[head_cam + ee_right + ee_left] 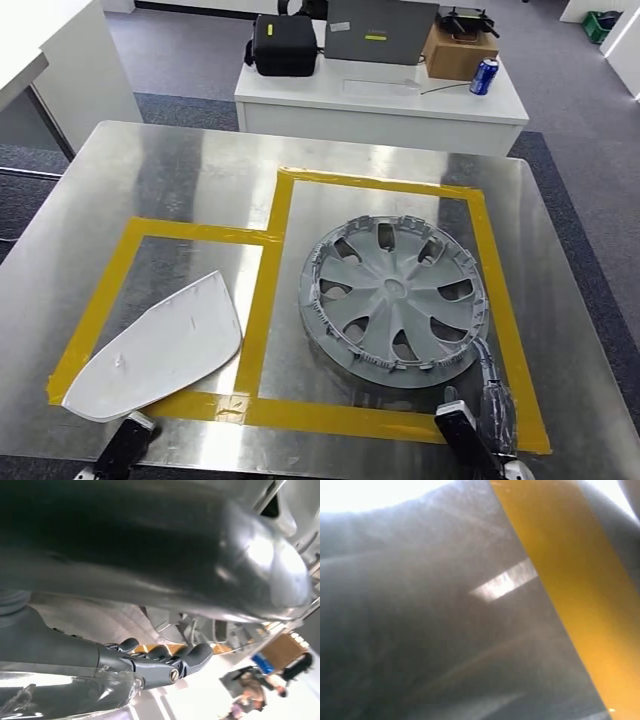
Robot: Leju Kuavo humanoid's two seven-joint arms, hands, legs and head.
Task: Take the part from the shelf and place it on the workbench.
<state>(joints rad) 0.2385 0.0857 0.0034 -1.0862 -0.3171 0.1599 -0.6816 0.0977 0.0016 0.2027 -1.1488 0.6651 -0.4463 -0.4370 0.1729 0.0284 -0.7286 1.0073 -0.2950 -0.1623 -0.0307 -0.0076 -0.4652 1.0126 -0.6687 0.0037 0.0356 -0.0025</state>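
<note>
The right hand (pixel 483 415), its grip state unclear, rests beside the grey hubcap (pixel 392 298) on the taped steel workbench (pixel 189 170).

Hubcap (pixel 394 297) flat on workbench (pixel 189 180) — inside yellow tape (pixel 260 300).

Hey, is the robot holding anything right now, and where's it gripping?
The right hand is beside the grey hubcap at its near rim. The left hand is not holding the white panel.
</note>
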